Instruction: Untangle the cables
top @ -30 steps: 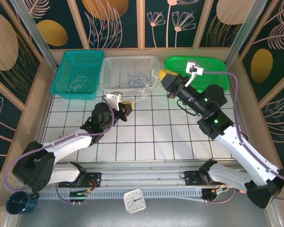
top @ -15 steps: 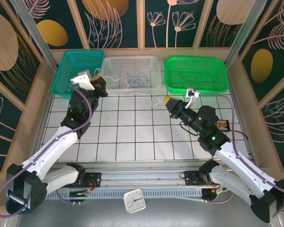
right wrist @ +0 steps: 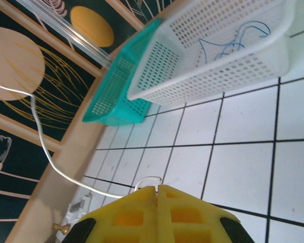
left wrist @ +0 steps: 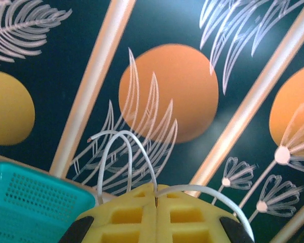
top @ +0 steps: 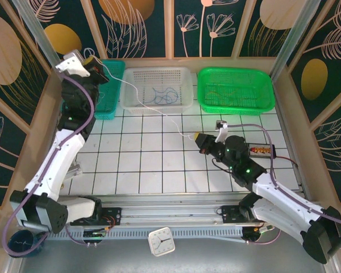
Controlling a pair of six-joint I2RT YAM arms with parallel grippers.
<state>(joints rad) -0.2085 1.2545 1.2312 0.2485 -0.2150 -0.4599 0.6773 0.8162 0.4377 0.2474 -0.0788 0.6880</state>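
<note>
1 white cable [top: 165, 118] spans both hands. The left hand [top: 93, 58] pinches 1 end, raised over the surface's [top: 159, 165] far-left corner. The right hand [top: 199, 139] pinches the other end mid-surface. The blue cables [top: 159, 94] lie in the white basket [top: 157, 109] (far edge).

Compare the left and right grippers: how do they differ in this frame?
Height: the left gripper is high beside the teal basket; the right gripper is low over the table.
Aim: the left gripper faces the patterned wall; the right gripper faces along the tiles toward the white basket.
Shared: both are shut on the white wire, which spans between them.
</note>
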